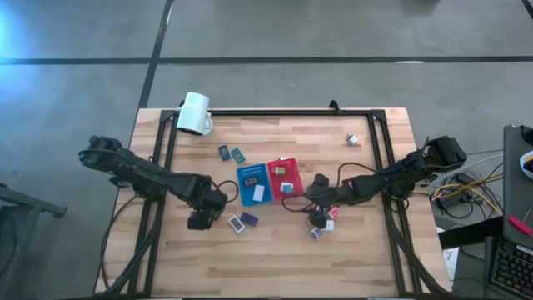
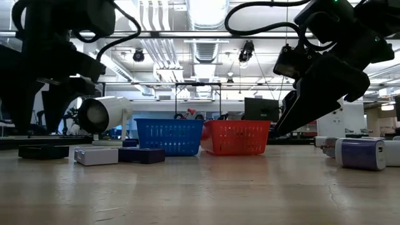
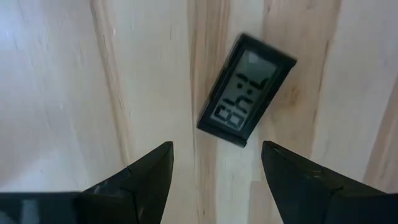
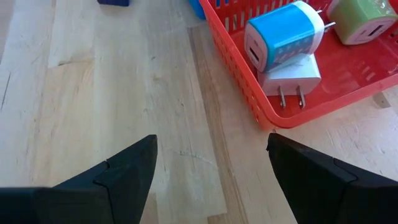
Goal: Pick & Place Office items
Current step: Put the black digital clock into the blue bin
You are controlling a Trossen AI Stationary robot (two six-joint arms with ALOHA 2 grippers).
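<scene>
Both arms are dark — near-black, matte, built of chunky jointed segments with rounded housings at the joints. Black cables loop loosely along each one, arcing free over the links near the wrists. The left gripper [image 3: 214,180] ends in two flat black fingers [image 3: 146,177] that taper to blunt, angular tips with sharply cut inner edges. The right gripper [image 4: 211,171] has the same pair of dark wedge-shaped fingers [image 4: 124,171] — smooth-faced, with no markings showing.
</scene>
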